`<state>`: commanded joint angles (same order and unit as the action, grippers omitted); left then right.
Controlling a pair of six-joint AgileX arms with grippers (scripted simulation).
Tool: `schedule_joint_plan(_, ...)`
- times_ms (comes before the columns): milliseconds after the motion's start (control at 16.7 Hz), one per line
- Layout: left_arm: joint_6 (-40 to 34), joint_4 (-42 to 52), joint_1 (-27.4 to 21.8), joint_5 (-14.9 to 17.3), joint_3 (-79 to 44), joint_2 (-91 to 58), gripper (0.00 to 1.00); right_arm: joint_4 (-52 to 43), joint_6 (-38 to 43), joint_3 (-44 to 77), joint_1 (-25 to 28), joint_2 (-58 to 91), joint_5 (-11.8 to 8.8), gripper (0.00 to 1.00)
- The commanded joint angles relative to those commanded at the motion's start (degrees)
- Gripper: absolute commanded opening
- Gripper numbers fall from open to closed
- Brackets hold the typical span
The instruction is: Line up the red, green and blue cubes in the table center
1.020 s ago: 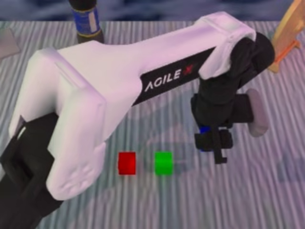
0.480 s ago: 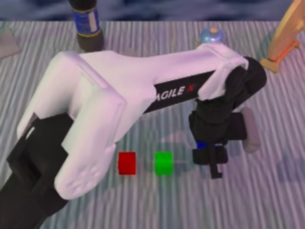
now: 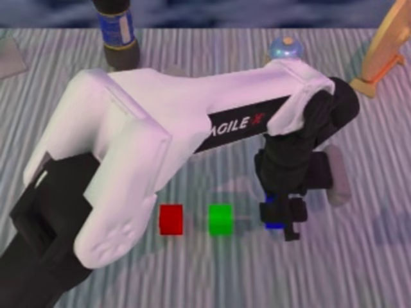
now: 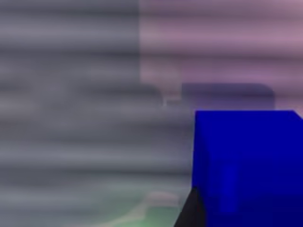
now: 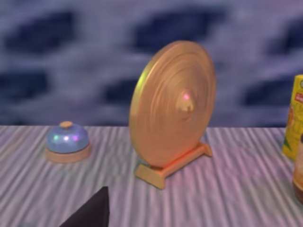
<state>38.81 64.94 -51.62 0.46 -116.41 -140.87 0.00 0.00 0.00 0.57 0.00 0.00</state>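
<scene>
Two cubes sat aligned; left claw [image 3: 280,217] gripped blue cube [image 3: 275,221] lower right; skewed release risked breaking row

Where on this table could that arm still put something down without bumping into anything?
Bare table lies right of the left gripper, which holds the blue cube. The row is crowded: red cube, green cube, gripper. The far edge holds a bottle, bell and wooden disc.

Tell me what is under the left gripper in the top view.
The left gripper hangs over the blue cube, right of the green cube. Only slivers of blue show; the fingers cover the rest, so whether it touches the table is hidden.
</scene>
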Motion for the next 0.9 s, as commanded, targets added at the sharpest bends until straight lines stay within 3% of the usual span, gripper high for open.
schedule_joint_plan(300,0.0,0.0,0.0,0.0,0.0,0.0,0.98,0.0,0.0,0.0,0.0,0.0,0.0,1.00)
schedule_joint_plan(900,0.0,0.2,0.1,0.0,-0.2,0.0,1.00,0.0,0.0,0.0,0.0,0.0,0.0,1.00)
